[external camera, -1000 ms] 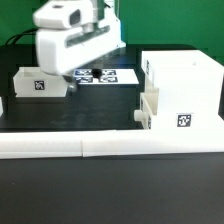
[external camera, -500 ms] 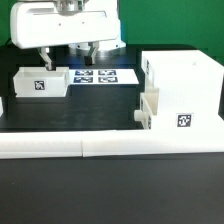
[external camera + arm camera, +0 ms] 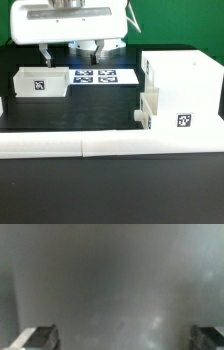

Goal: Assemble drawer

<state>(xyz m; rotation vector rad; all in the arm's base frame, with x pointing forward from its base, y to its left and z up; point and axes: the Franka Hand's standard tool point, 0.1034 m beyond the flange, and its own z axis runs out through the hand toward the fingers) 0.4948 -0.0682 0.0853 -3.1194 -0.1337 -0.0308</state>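
In the exterior view, the end effector [image 3: 72, 50] is hanging high over the back of the surface [image 3: 100, 112], pointing straight down, wrist vertical, and gripping nothing. A loose tray [image 3: 42, 82] is sitting just below it, toward the exterior view's left. I'd guess it is lying apart there because it is waiting to be picked up. The marker board [image 3: 100, 76] is lying under the end effector. Well off toward the exterior view's right, the shell [image 3: 185, 85] is standing upright, with a second tray [image 3: 148, 108] sitting at its lower side, knob outward and seemingly partly slotted in. A low wall [image 3: 100, 148] is running along the front, probably as a brace.

In the wrist view, everything is blurring to grey. The fingertips [image 3: 40, 336] are standing wide apart, and the end effector [image 3: 122, 336] is empty.
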